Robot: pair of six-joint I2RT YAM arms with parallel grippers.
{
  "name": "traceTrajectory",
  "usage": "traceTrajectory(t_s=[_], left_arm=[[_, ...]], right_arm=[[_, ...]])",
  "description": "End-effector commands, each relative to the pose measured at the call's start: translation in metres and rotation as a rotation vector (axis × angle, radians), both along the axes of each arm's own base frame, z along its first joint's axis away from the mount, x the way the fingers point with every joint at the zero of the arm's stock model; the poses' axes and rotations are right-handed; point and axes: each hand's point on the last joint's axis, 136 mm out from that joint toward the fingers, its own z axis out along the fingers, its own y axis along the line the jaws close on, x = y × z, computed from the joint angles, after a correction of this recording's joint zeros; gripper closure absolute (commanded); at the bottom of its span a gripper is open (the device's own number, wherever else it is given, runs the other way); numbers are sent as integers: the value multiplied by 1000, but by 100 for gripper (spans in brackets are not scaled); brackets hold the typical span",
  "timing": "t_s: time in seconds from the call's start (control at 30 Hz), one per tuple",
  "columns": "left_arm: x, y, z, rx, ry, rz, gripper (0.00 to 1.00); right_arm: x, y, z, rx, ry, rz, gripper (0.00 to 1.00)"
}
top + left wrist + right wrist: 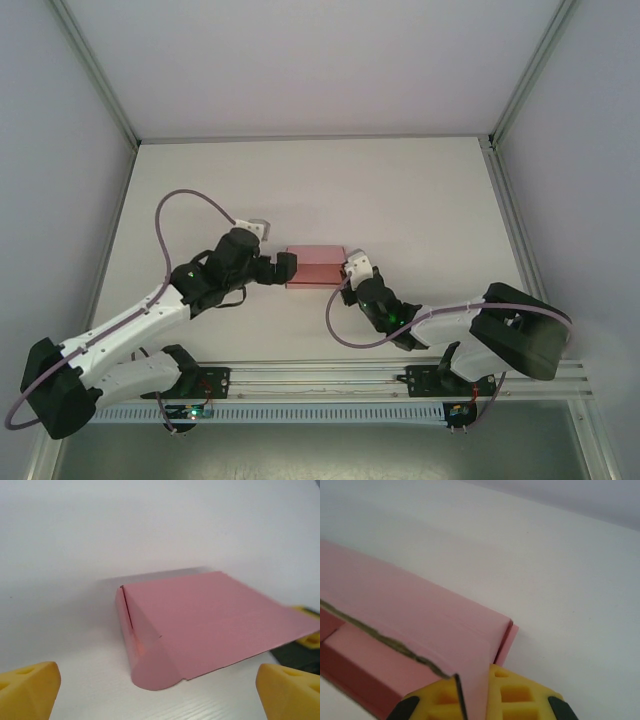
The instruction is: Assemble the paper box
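Left wrist: left end effector (160, 687) spread, clear of paper box (210, 625); right end effector (472, 690) pinches its edge.

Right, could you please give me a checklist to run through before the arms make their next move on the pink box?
1. Right gripper shut on an edge of the paper box: ok.
2. Left gripper open, fingers off the box: ok.
3. End flap facing the left gripper tucked flat: not ok, it bulges with a slit showing.
4. Box lying flat on the table: cannot tell.
5. Box between the two grippers: ok.
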Motion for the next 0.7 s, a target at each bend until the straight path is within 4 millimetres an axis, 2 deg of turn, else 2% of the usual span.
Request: traceTrajectory(t_s=[0.0,0.1,0.2,0.3,0.4,0.67], left_arm=[[0,27,-16,16,199,164,0],[27,25,-17,-28,231,205,0],[45,8,-26,-49,268,151,0],[59,-4,-45,-69,287,119,0],[72,-16,-65,-161,332,90,1],[75,-26,-121,-230,428,18,42]], right_arm=[[-18,-5,-38,-153,64,79,100],[-23,2,-39,-155,42,143,100],[-23,5,-44,-190,50,160,100],[-21,7,-46,-193,52,160,100],[-22,7,-48,-186,50,162,100],[-31,7,-47,-173,61,209,95]])
